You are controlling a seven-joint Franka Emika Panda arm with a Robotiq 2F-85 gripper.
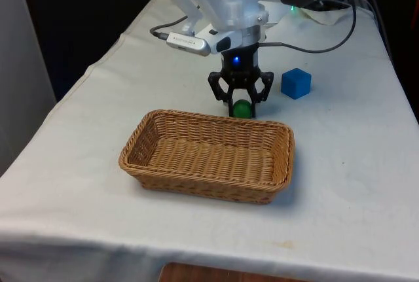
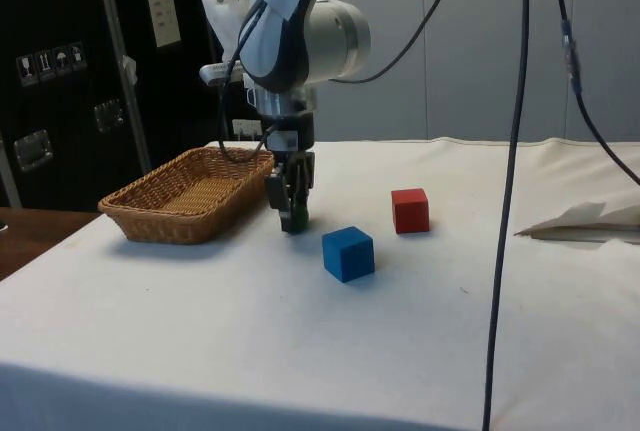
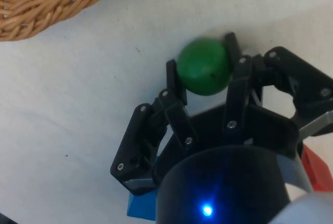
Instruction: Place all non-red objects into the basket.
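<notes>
A green ball (image 1: 241,108) (image 3: 204,66) sits on the white cloth just behind the far rim of the wicker basket (image 1: 208,154) (image 2: 185,194). My gripper (image 1: 240,106) (image 2: 292,209) (image 3: 202,68) is down at the cloth with its two fingers pressed on either side of the ball. A blue cube (image 1: 296,83) (image 2: 348,253) lies on the cloth at the front view's right of the gripper. A red cube (image 2: 410,210) stands beyond the blue one in the side view; a corner of the red cube (image 3: 318,169) shows past the gripper body.
A black cable (image 1: 314,45) hangs in the air from the arm above the gripper. The basket's far rim (image 1: 219,120) lies close to the gripper's fingers. Open cloth (image 1: 353,164) stretches at the front view's right of the basket.
</notes>
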